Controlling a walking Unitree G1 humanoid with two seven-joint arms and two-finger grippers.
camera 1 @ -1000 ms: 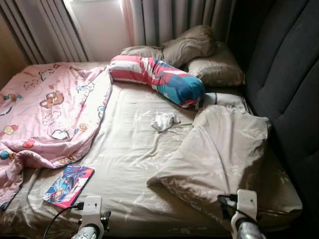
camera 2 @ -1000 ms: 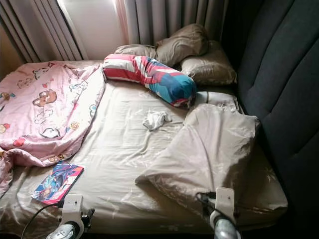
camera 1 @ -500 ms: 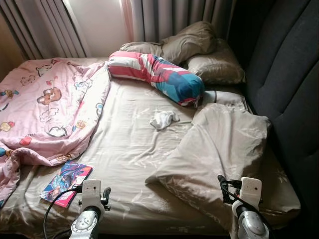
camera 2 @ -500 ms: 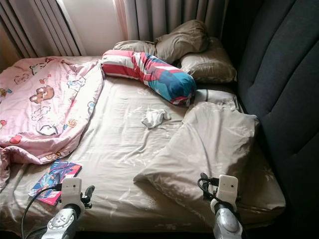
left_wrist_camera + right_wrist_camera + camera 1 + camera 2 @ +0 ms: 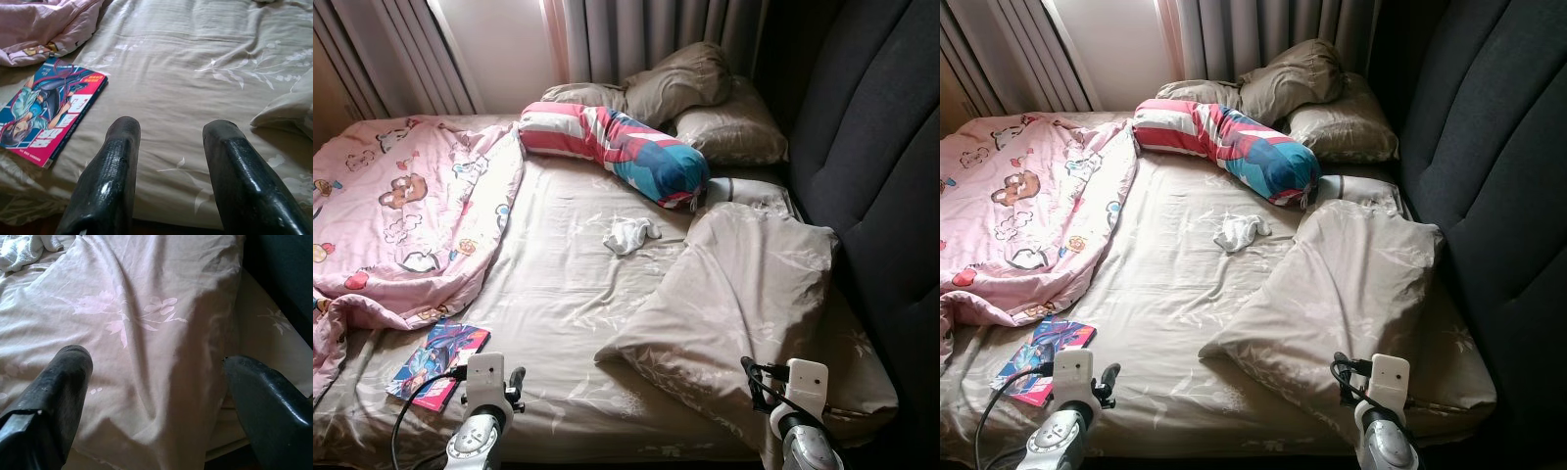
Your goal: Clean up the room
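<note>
Comic book (image 5: 51, 110) lies just off left gripper (image 5: 171, 161), spine running away from it; both grippers spread wide, empty; right gripper (image 5: 156, 396) over beige pillow (image 5: 744, 294).

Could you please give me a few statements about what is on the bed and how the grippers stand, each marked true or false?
1. The comic book lies near the bed's front edge, by the pink blanket. True.
2. The white cloth sits on top of the striped bolster. False: it lies on the sheet, in front of the bolster and apart from it.
3. The left gripper is open and holds nothing. True.
4. The right gripper is shut on the beige pillow. False: it is open, with the pillow ahead of its fingers.
5. The comic book is propped upright. False: it lies flat.
</note>
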